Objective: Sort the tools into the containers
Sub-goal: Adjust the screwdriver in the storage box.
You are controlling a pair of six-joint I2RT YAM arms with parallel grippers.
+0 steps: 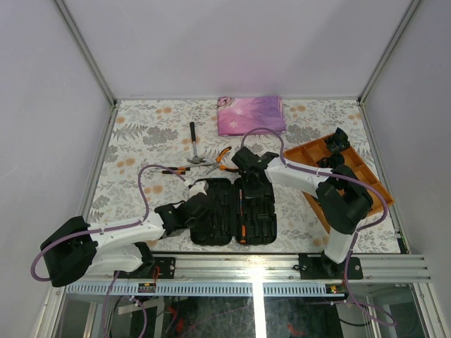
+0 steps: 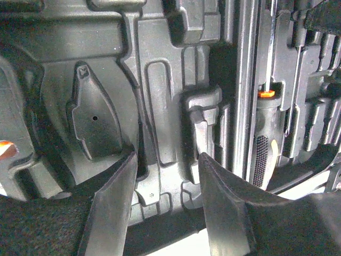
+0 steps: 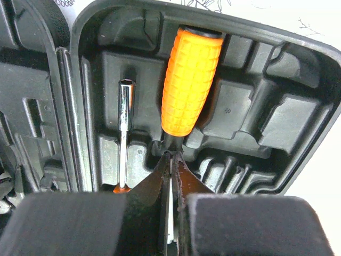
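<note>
left gripper point(image 1: 196, 204) is hovering over the left half of the open case point(image 1: 218, 224), which is lying near, between the two arms. on its wrist view the left gripper point(image 2: 169, 154) is about half open with nothing between the fingers point(image 2: 114, 208), just bare moulded slots in the case point(image 2: 160, 80) underneath. right gripper point(image 1: 252, 189) is working over the right half. up close the right gripper point(image 3: 171, 160) is pinched narrow on the thin shaft of the orange driver point(image 3: 192, 80), whose handle is lying in the case point(image 3: 240, 106), pointing far. beside it, a seated driver point(image 3: 125, 122) is sitting in its slot by the hinge, showing its dark grip on the left wrist view point(image 2: 265, 138). out on the table, just beyond the case, the hammer point(image 1: 193, 139), pliers point(image 1: 223, 158) and a long tool point(image 1: 176, 170) are still waiting. cloth point(image 1: 251, 115) is lying far, tray point(image 1: 301, 153) off right.
</note>
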